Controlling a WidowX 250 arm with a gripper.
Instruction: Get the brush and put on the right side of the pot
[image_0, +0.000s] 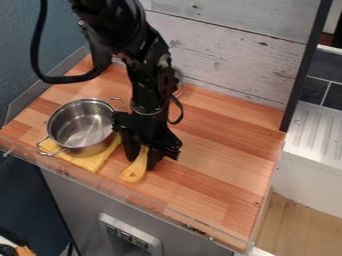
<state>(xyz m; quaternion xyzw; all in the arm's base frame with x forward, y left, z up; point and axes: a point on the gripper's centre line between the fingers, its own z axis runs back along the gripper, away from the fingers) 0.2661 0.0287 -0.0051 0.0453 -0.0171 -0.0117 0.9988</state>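
- Grey box with buttons (130, 235) on the front under the table (200, 207), below the near edge.
- Clear strip (100, 185) along the table's near edge.
- Brush (134, 172), yellowish, slanted, wider end toward the near edge, narrower end up between the jaws; sits to the right of the pot in view, near the table's near edge.
- Gripper (142, 160) hangs over the near part of the table, pointing down; jaws pinching the brush by its upper part, one on each side. Can't tell if the brush touches the table.
- Yellow cloth (95, 161), under the pot, sticking out on the near side and toward the brush.
- Pot (81, 127), metal, no lid on, upright on the cloth, toward the table's left corner; two loop handles, one facing the near edge, one facing away.
- White ridged unit (317, 132) past the table's right edge.
- Arm (143, 75) comes in from the top, black cable looped on its left.
- Round shiny thing (178, 80) partly behind the arm, near the far edge; can't tell what.
- Whitish plank wall (230, 55) along the far edge.
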